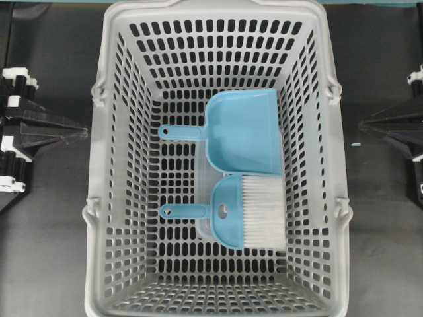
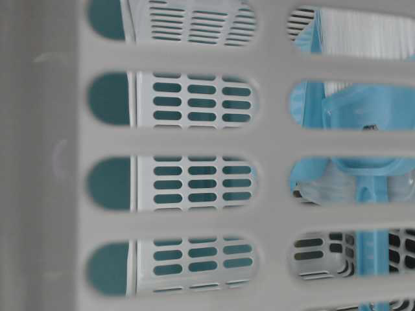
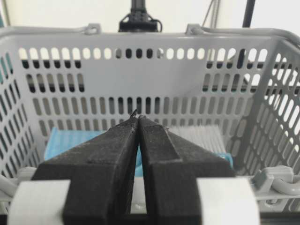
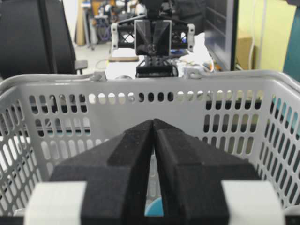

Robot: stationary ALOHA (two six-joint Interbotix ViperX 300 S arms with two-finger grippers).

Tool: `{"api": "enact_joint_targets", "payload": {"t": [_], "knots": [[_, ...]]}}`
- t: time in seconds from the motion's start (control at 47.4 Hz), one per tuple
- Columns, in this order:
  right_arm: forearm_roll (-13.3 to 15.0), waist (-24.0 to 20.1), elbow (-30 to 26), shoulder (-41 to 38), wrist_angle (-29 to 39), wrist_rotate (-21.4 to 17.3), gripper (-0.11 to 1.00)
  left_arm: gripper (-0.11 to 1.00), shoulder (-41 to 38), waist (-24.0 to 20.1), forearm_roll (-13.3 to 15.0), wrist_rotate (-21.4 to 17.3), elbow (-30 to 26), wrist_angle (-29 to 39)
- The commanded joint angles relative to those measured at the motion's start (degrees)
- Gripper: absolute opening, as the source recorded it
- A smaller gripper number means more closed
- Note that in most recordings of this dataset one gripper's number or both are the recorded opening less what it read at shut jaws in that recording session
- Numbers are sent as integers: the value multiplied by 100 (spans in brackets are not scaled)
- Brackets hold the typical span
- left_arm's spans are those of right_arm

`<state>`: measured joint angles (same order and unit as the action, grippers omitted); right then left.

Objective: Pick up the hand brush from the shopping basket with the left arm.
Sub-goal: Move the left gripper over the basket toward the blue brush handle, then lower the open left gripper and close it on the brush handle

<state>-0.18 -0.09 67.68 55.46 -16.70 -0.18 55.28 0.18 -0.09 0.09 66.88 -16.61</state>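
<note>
The shopping basket (image 1: 218, 39) fills the dark worktop (image 1: 46, 264). On its floor the dustpan (image 1: 248, 129) lies just beside the hand brush (image 1: 248, 214), so a descending reach could catch the wrong blue piece or snag the tall basket wall. Both the left hand (image 1: 84, 132) and right hand (image 1: 360, 124) are pinched closed, empty, outside the basket. The overhead view separates brush from pan; the left wrist view shows the blue pan at left, white bristles at right.

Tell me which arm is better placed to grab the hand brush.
Left. The hand brush points its handle toward the left gripper; its bristles face the right gripper. Both are shut, outside the shopping basket.
</note>
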Motion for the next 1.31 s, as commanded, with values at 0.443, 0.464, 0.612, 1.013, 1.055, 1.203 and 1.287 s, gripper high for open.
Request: {"api": "enact_joint_targets", "payload": {"t": [0.443, 0.464, 0.612, 1.013, 1.055, 1.203, 1.287], "knots": [[-70, 114, -343, -44, 1125, 9, 0, 0, -923, 9, -246, 18, -2232, 3287], [-79, 114, -352, -44, 1187, 9, 0, 0, -993, 26, -246, 18, -2338, 3393], [-70, 114, -422, -9, 1512, 9, 0, 0, -1556, 114, -246, -35, -3059, 4166], [-70, 114, -483, 299, 1564, 18, 69, 1, -3234, 483, -246, 70, -4720, 6047], [-70, 123, -483, 325, 1564, 18, 72, 1, -3384, 510, -246, 79, -4834, 6135], [-79, 114, -483, 369, 1582, 9, 71, 29, -3902, 571, -246, 246, -5229, 6451], [-70, 114, -475, 369, 1573, 9, 71, 56, -4228, 642, -246, 492, -5423, 6609]]}}
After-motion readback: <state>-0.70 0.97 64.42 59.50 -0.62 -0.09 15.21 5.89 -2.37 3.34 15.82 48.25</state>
